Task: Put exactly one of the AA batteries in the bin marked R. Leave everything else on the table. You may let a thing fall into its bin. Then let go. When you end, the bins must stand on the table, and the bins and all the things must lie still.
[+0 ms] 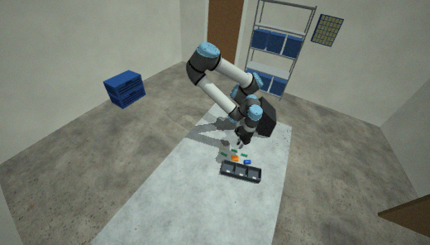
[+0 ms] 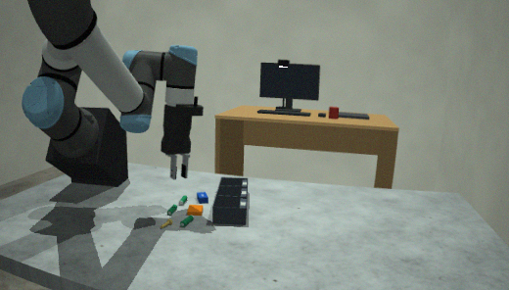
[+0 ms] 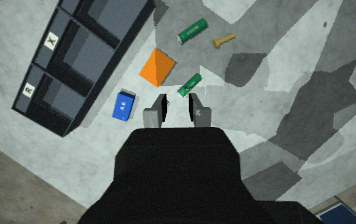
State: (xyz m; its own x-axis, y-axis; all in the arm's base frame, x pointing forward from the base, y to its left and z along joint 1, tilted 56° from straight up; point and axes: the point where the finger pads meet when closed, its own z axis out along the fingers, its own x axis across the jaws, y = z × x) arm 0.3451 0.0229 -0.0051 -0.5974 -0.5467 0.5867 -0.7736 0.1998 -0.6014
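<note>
My gripper [image 3: 177, 102] is open and empty, hanging above the table [image 2: 179, 171] over the cluster of small parts. A green AA battery [image 3: 190, 84] lies just ahead of the fingertips. A second green battery [image 3: 192, 30] lies farther off. The exterior view shows three green batteries [image 2: 183, 199] [image 2: 171, 210] [image 2: 186, 221] on the table. The dark three-compartment bin [image 3: 82, 55] stands to the left in the wrist view, and to the right of the parts in the exterior view [image 2: 231, 207]. One compartment label reads X [image 3: 50, 42]; the end label [image 3: 28, 90] is too small to read.
An orange block [image 3: 157, 67] lies between the batteries and the bin. A blue block [image 3: 123, 105] lies near the bin's end compartment. A yellow screw [image 3: 223, 40] lies beside the far battery. The robot's black base [image 2: 85, 149] stands behind the parts.
</note>
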